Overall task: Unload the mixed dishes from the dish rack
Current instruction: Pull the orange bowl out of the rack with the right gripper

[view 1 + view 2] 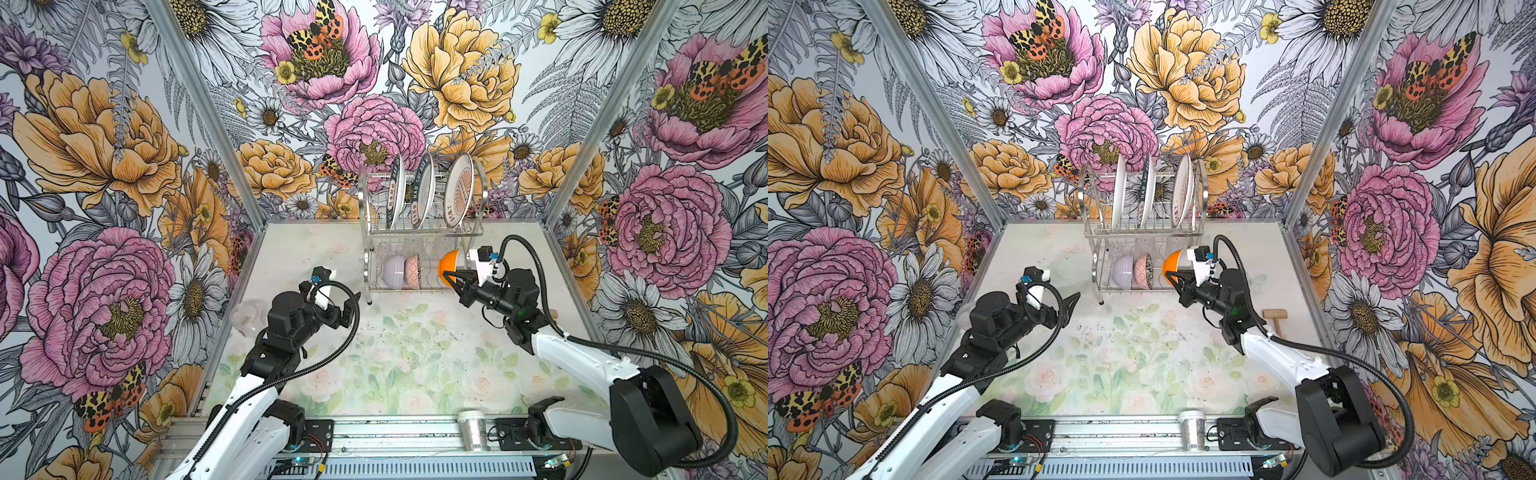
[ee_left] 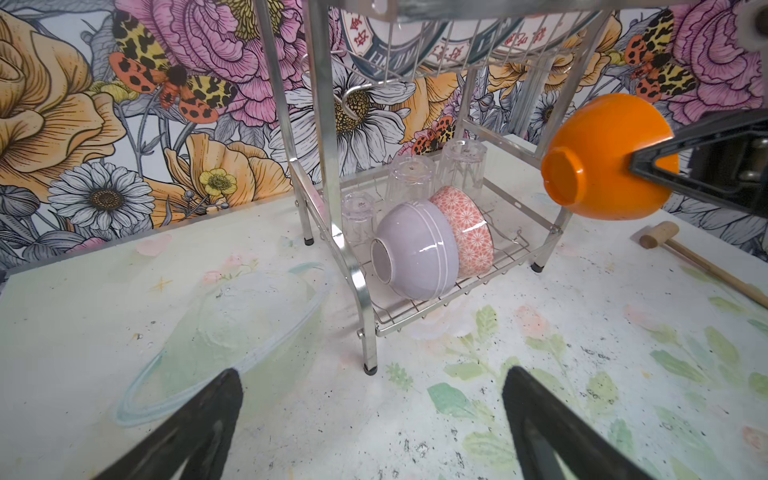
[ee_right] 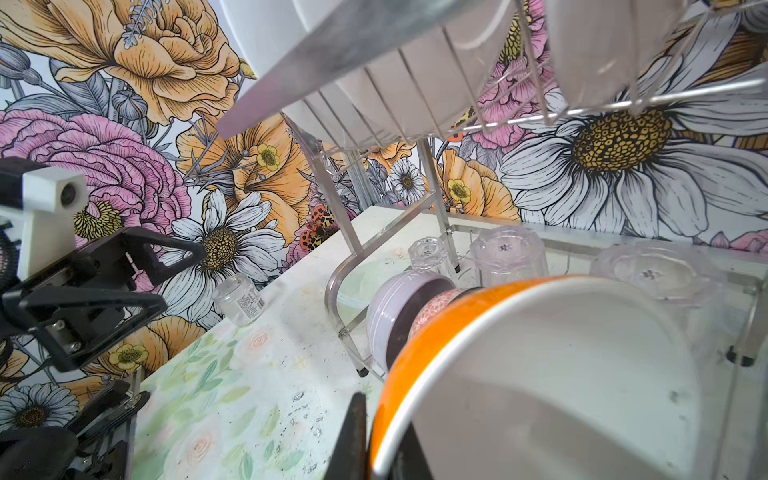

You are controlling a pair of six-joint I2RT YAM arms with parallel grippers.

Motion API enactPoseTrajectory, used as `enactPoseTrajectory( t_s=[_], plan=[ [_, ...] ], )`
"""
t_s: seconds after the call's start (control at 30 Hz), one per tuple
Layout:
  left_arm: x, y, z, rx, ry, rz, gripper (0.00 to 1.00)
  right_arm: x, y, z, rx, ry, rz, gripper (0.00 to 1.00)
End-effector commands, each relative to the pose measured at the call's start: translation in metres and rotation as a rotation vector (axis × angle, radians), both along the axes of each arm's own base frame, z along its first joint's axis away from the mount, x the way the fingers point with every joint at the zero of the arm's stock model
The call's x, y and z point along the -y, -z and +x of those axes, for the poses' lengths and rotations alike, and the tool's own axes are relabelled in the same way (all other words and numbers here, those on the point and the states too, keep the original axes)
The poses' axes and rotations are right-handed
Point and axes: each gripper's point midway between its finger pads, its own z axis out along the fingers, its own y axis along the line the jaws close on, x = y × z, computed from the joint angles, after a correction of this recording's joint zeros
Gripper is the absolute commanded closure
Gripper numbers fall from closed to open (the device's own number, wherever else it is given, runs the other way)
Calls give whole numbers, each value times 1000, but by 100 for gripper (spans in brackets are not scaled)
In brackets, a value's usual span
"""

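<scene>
Right wrist view: our right gripper (image 3: 382,449) clamps the orange bowl (image 3: 540,374) by its rim at the front of the dish rack's right end, left gripper (image 2: 374,376) open, empty; we'd back it well clear before lowering.

Clear round cover (image 2: 232,328) left of left jaws. Wooden mallet (image 1: 1276,320) behind right jaws. Glittery lidded cup (image 1: 473,430) far behind both.

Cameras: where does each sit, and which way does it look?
Both top views: overhead at the near edge, looking down on the dish rack; left arm, right arm show.
Left wrist: on the left arm, facing the rack's lower shelf; open left gripper shows.
Right wrist: on the right arm, facing the orange bowl its right gripper clamps.
Shared: both wrist views show the lavender bowl.
</scene>
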Motion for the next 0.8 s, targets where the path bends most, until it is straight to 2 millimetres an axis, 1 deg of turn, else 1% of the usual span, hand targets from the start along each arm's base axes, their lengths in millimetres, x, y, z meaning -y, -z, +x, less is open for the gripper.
enactPoseTrajectory(
  t_s=[0.0,0.2,0.33,0.43,0.53,0.73,0.77],
  plan=[
    [-7,-21,4,32,-21,-46,1,5,3,-16,17,7,-85,100],
    [-16,-22,14,-24,-37,-137,1,3,2,-43,25,-24,-209,100],
    [-20,-23,20,-40,-45,-146,1,-11,4,-59,54,-72,-301,100],
    [-28,-26,28,-42,-75,-148,1,-27,6,-67,81,-125,-352,100],
    [-39,-23,36,-59,-123,-151,1,-45,12,-73,92,-188,-429,100],
    [-57,-7,47,-140,-183,-165,1,-88,28,-88,116,-338,-596,100],
    [-60,-4,48,-154,-191,-164,1,-99,32,-96,124,-379,-617,100]
  ],
)
